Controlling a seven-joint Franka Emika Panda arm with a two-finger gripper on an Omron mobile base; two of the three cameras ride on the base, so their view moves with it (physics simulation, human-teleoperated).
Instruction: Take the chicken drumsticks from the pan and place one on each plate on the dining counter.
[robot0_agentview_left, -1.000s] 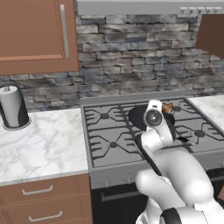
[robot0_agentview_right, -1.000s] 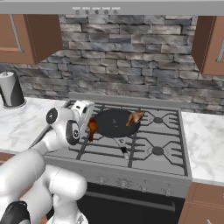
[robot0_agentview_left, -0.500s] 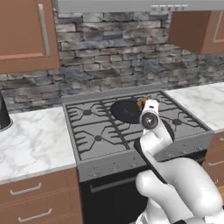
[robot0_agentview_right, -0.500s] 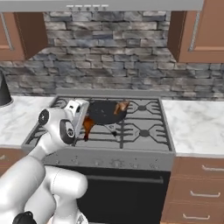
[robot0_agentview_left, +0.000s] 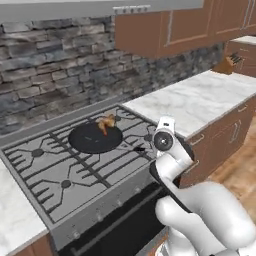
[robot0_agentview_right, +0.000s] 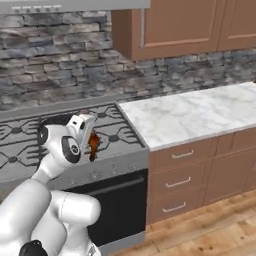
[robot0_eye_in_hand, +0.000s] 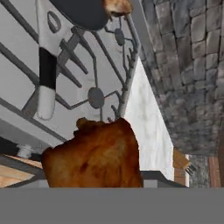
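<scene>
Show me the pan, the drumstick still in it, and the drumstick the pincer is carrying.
pan (robot0_agentview_left: 92, 139), left base view, dark inside.
drumstick in the pan (robot0_agentview_left: 106, 123), left base view, its middle.
carried drumstick (robot0_eye_in_hand: 94, 157), hand view, its browned front.

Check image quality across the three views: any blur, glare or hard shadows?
Left base view: soft overall, flat light, no glare on the pan. Right base view: equally soft, the held drumstick a small smudge at the end effector. Hand view: drumstick looms large and crisp against the stove; no glare or hard shadows.
</scene>
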